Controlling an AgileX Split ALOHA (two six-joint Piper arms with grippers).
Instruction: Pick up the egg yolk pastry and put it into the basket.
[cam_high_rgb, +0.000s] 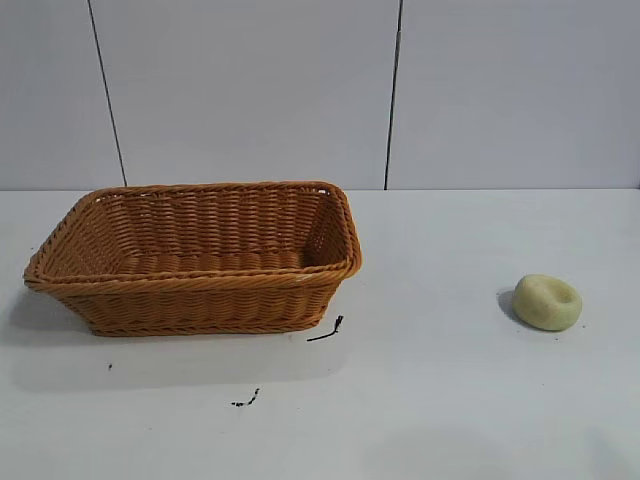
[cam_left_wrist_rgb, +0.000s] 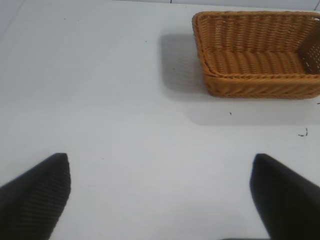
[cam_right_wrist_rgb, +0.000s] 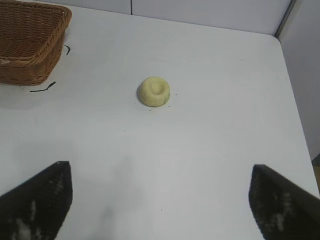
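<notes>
Right claw (cam_right_wrist_rgb: 160, 200) is hovering released, pastry (cam_right_wrist_rgb: 154, 91) sitting at its 12 o'clock, so descend straight, straddle it, clench gently; left claw (cam_left_wrist_rgb: 160, 200) is idling released.

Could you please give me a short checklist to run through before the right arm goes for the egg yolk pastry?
1. Egg yolk pastry free on the table, nothing touching it: ok.
2. Right gripper open, with the pastry ahead between its fingers: ok.
3. Right gripper empty: ok.
4. Basket upright and empty, ready to receive: ok.
5. Left gripper open, held back from the basket and out of the way: ok.
6. Table between pastry and basket free of obstacles; only small dark marks near the basket: ok.
</notes>
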